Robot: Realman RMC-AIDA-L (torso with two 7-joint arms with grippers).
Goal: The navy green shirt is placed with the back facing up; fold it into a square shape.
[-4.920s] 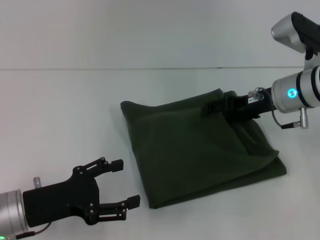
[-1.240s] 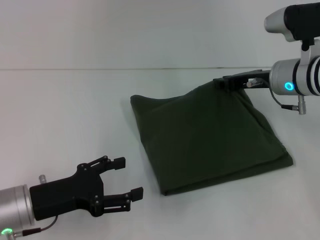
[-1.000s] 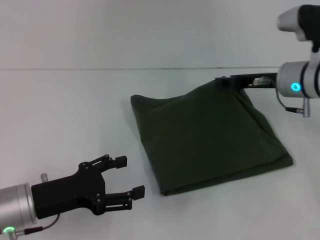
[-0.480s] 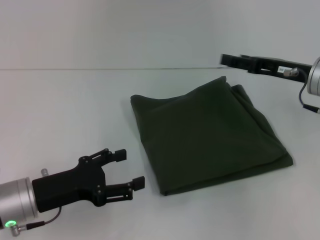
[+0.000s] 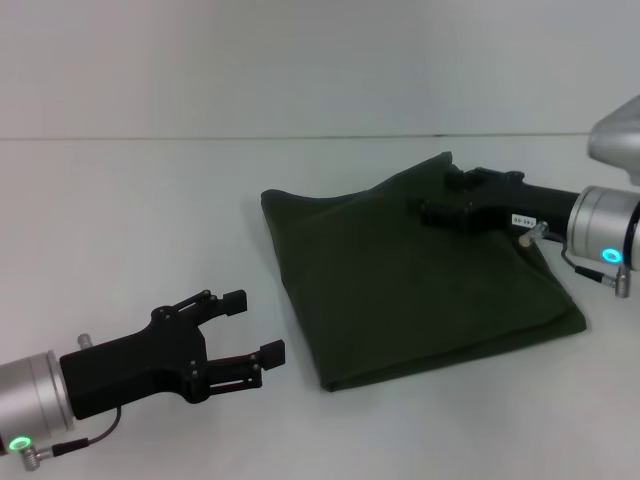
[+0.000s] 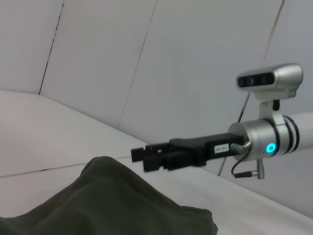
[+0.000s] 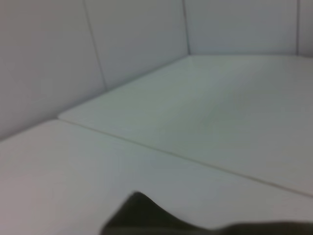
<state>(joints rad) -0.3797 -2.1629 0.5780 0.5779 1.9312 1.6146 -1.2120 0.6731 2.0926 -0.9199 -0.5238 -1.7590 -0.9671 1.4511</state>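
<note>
Shirt (image 5: 420, 285): one, dark olive, folded into a rough square with its plain side up, lying flat on the white table (image 5: 130, 220). Two grippers. Right gripper (image 5: 432, 212) hangs over the shirt's far right corner; it is parted. Left gripper (image 5: 252, 328) hovers spread, empty, near the shirt's near left corner.

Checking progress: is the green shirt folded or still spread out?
Folded. The navy green shirt lies as a compact, roughly square bundle with layered edges, no sleeves showing.
</note>
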